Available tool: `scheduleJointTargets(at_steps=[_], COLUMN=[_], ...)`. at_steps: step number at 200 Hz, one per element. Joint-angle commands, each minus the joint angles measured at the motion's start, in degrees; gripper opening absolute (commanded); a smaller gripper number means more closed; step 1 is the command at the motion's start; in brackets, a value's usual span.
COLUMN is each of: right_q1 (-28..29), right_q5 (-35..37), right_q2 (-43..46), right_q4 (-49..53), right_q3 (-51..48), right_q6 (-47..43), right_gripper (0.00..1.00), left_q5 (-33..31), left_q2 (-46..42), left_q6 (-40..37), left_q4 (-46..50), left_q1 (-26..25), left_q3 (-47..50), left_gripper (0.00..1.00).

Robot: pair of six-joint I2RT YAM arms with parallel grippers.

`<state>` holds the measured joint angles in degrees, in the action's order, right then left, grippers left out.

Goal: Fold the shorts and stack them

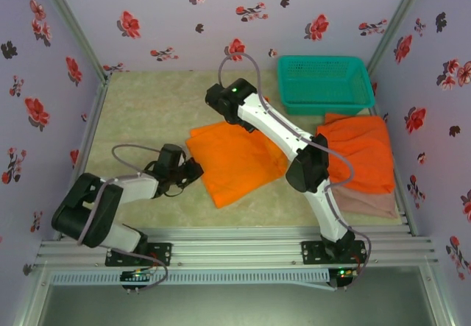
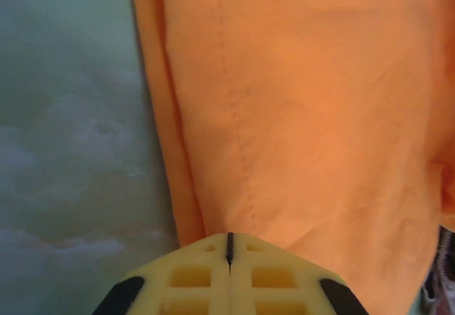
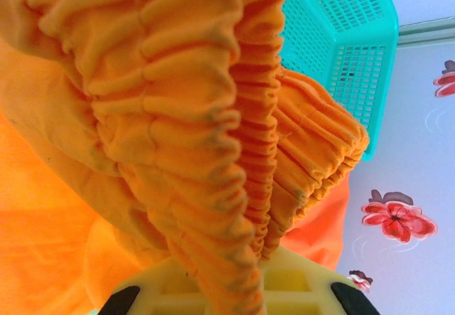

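The middle orange shorts [image 1: 235,165] lie spread flat near the centre of the table [image 1: 143,116], with one corner reaching toward 7 o'clock. At their 9 o'clock edge sits my left gripper [image 2: 229,242], low over the tabletop. Its jaws are pressed together with only a thin line between them. The folded side edge of the cloth runs straight down to the tips, but I cannot tell whether any fabric is caught there.

At the shorts' 1 o'clock corner my right gripper [image 1: 217,105] is clamped narrowly on the gathered waistband [image 3: 213,116]. The wrist camera shows the ruffled elastic bunched up and running down between my fingers.

At 3 o'clock from these shorts a second orange shorts [image 1: 360,153] lies on top of the pink shorts [image 1: 375,202], whose pale edge shows along the stack's 5 o'clock side. My right arm crosses over the stack's 9 o'clock edge.

The teal basket [image 1: 324,83] stands at 12 o'clock from that stack, just beyond it, close to the flowered wall [image 1: 184,17] at the far side.
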<state>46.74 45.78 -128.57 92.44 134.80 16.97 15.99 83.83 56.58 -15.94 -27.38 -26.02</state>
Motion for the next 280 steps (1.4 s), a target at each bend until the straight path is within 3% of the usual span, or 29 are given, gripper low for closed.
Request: scheduleJointTargets(at_steps=[1, 146, 240, 280], right_q1=[-0.08, 6.27, 9.03, 9.09], right_q5=[-0.42, -8.59, -18.28, -25.09], right_q2=[2.63, -3.69, -8.02, -10.26], right_q4=[4.06, 2.60, -3.21, -6.78], right_q3=[0.04, 10.13, 10.56, 10.15], right_q6=[-0.02, 0.65, 1.69, 2.36], right_gripper=[0.01, 0.05, 0.08, 0.15], left_q5=[-3.31, -3.77, -3.82, -3.77], left_q2=[2.84, 6.72, 7.22, 6.99], left_q6=[-0.41, -0.07, 0.29, 0.85], left_q4=[-2.54, -4.31, -5.15, -5.49], left_q1=[-1.01, -1.83, -2.05, -1.98], left_q3=[-1.49, -1.19, -1.16, -1.23], left_gripper=[0.00, 0.00, 0.00, 0.00])
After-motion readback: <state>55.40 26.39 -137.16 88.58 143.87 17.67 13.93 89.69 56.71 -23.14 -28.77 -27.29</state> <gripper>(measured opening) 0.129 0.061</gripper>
